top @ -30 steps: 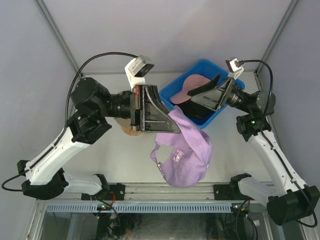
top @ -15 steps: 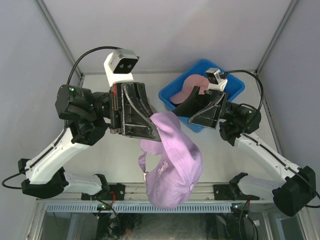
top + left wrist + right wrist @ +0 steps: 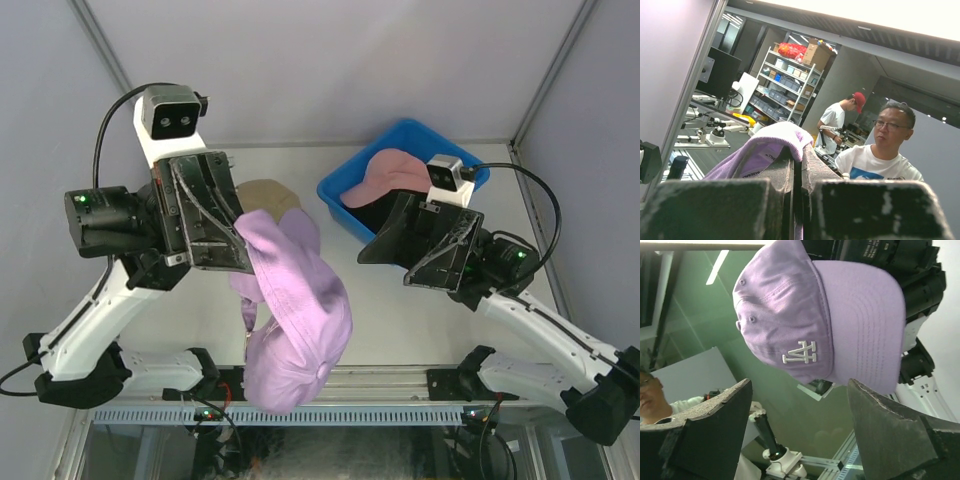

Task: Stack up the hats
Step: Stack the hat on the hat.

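Up over the surface's near edge, we see the left claw (image 3: 238, 245) pinching the purple cap (image 3: 295, 320), which dangles in mid-air. Our right claw (image 3: 797, 392) is spread wide and empty, facing that cap. The pink cap (image 3: 385, 172) sits in the blue bin (image 3: 335, 195), and the tan cap (image 3: 265, 193) lies behind.

Purple hat (image 3: 810, 315) seen from below, its brim (image 3: 865, 315) to the right and a white embroidered logo (image 3: 799, 353) on the crown. The two dark fingers (image 3: 705, 435) of the right end effector (image 3: 800, 390) stand spread apart beneath it, not touching. A black arm (image 3: 910, 270) lies behind the hat.
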Robot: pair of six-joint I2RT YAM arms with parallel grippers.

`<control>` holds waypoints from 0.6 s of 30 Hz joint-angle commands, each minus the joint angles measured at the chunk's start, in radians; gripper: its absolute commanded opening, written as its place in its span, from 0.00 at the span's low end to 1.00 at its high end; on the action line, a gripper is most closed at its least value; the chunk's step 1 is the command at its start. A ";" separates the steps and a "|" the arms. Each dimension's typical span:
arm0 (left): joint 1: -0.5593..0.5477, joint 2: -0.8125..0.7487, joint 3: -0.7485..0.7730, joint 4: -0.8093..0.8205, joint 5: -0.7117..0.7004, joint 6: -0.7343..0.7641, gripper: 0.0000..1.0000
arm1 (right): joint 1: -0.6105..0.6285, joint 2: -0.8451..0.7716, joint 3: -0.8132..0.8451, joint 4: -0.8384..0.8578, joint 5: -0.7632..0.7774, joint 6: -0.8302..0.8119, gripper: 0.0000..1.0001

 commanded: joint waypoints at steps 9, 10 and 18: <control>-0.020 0.000 0.030 0.085 -0.027 -0.060 0.00 | 0.012 0.030 0.072 -0.310 0.023 -0.341 0.82; -0.026 0.006 0.036 0.085 -0.030 -0.059 0.00 | 0.016 0.053 0.085 -0.299 0.021 -0.344 0.82; -0.053 0.034 0.066 0.085 -0.051 -0.043 0.00 | 0.057 0.246 0.174 0.031 0.038 -0.161 0.83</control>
